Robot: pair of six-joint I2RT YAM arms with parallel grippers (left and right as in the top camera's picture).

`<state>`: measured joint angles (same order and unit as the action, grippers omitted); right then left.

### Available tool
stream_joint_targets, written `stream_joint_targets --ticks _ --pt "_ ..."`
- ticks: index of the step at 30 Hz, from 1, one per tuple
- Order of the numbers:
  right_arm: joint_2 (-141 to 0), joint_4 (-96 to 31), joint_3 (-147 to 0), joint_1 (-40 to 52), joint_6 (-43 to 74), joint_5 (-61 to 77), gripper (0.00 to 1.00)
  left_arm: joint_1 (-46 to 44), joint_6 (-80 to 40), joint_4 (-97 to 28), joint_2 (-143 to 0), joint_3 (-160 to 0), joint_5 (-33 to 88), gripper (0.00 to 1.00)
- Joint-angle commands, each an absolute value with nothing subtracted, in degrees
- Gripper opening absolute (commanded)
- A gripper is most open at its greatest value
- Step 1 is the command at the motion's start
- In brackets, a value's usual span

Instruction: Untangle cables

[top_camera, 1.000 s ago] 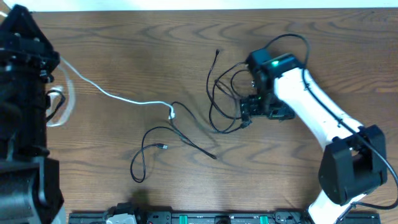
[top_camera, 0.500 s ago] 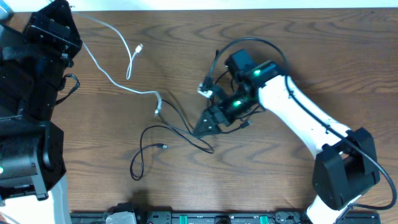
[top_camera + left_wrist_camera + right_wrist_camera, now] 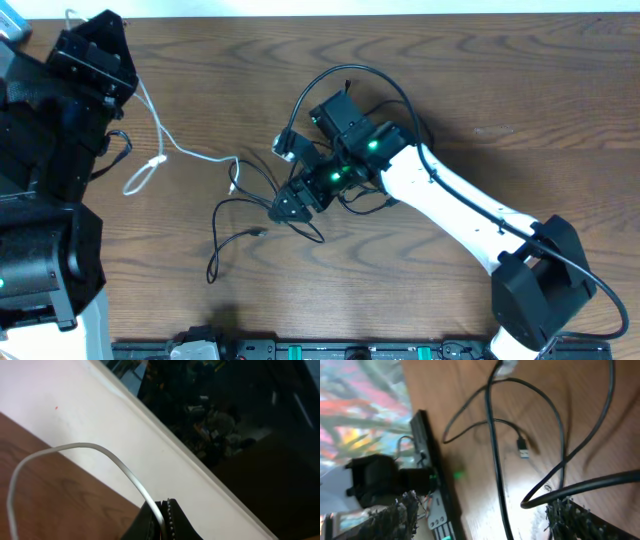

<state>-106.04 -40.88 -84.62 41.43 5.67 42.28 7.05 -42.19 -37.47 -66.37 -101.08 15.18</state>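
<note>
Left gripper point(image 3: 164, 510) is clamping the white cable point(image 3: 90, 447) at the far left of the table point(image 3: 520, 90). Right gripper point(image 3: 482, 515) is hanging mid-table with jaws apart, black cables point(image 3: 492, 435) lying between its fingers. Risk: closing here is likely catching several strands together, tightening the tangle where white meets black.

Right gripper point(image 3: 292, 203): we see it swing left across the table onto the black cables point(image 3: 491, 435), jaws narrowing.
White cable point(image 3: 100, 449): we see it dragged left, freshly looped.
</note>
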Motion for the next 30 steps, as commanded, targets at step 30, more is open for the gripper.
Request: stream_joint_targets --ticks 30 --pt "-101.62 -42.78 -87.81 49.43 0.16 16.8 0.81 7.31 -41.91 -39.9 -66.15 -101.97 15.88 0.07"
